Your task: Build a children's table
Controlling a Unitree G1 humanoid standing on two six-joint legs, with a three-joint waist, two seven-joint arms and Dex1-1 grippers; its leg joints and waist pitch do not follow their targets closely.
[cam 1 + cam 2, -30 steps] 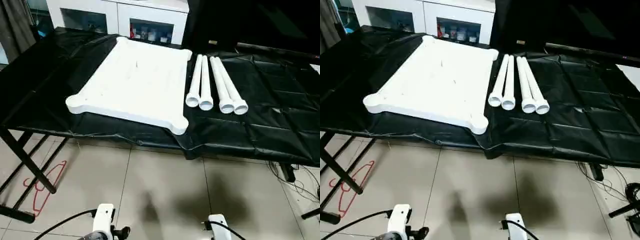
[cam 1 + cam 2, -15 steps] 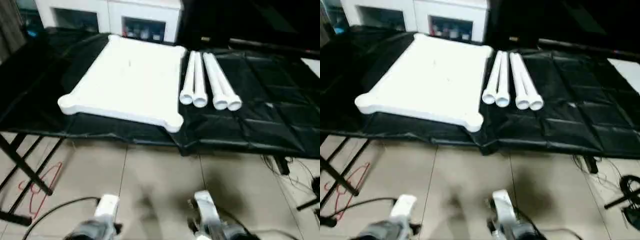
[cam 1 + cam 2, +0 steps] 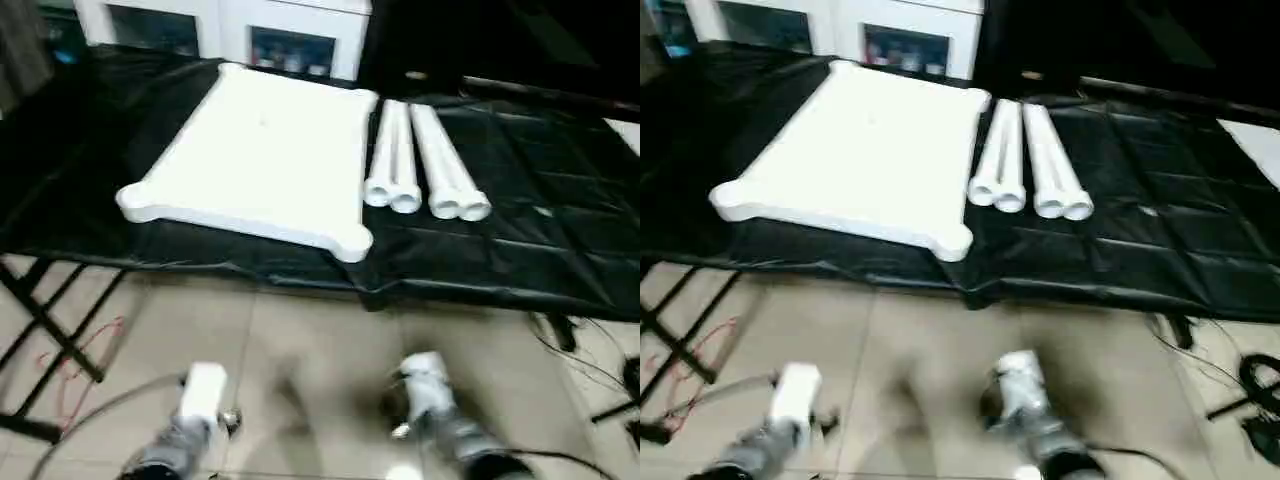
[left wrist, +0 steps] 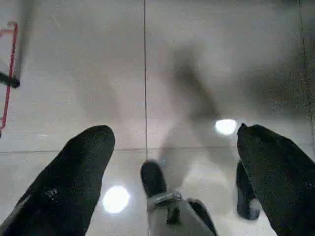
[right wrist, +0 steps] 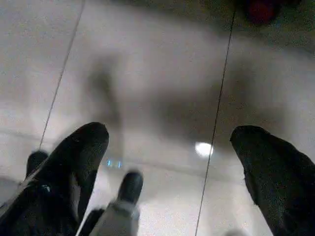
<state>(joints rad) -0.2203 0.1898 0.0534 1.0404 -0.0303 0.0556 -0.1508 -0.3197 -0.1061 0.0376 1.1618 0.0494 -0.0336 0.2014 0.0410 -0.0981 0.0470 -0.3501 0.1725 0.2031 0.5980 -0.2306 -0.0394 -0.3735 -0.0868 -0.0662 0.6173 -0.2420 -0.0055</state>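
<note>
The children's table lies in parts on the black-draped work table (image 3: 540, 250). Its white tabletop (image 3: 260, 150) lies flat at the left, with rounded corner sockets. Several white tube legs (image 3: 420, 160) lie side by side just right of it, open ends toward me. Both my arms are low, over the tiled floor in front of the work table: left arm (image 3: 195, 400), right arm (image 3: 430, 395). In the wrist views my left gripper (image 4: 172, 132) and right gripper (image 5: 170, 132) are open, fingers spread wide with only floor between them.
A white cabinet (image 3: 250, 30) stands behind the work table. Black folding legs (image 3: 40, 320) and a red wire shape (image 3: 70, 370) are on the floor at the left. Cables (image 3: 590, 350) trail on the floor at the right.
Both arms have come further up into the eye views from the bottom edge. The camera has shifted; tabletop and legs lie as before.
</note>
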